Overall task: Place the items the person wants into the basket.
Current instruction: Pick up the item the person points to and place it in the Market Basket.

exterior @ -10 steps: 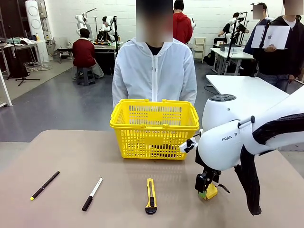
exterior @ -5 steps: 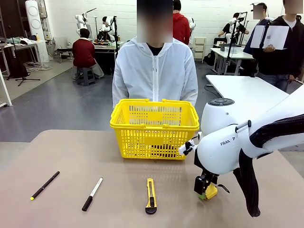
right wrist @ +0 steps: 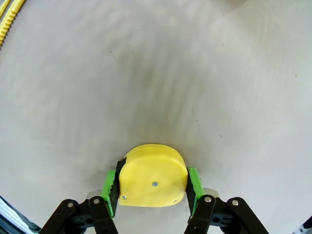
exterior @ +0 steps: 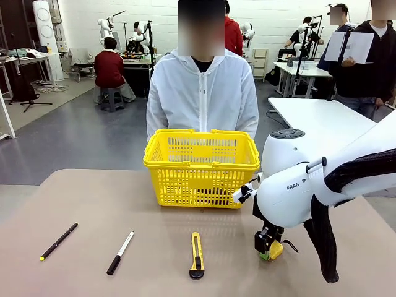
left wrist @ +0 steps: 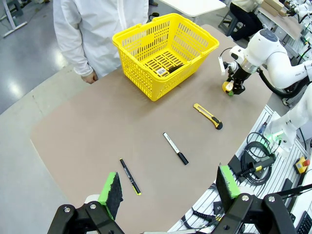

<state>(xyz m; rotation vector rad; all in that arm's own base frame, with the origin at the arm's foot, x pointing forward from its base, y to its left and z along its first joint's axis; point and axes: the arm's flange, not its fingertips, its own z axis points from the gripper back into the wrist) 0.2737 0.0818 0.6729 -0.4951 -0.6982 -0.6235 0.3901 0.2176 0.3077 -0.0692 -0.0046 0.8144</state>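
Tape measure (right wrist: 151,173), near right, is pinched between the right gripper's (right wrist: 151,186) pads: grasp looks made; next, lift it into the far basket (exterior: 185,182). Left gripper (left wrist: 168,187) gapes empty.

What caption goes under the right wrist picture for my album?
The robot's right hand squeezes the yellow tape measure between its green pads on the table.

Bright, even room light from overhead; shadows soft. Right wrist view: diffuse dark shadow on the table (right wrist: 146,83) beyond the tape measure (right wrist: 151,178). Left wrist view: pale glare patch on the floor (left wrist: 14,90), table edge bowed by the wide lens. Front view sharp.
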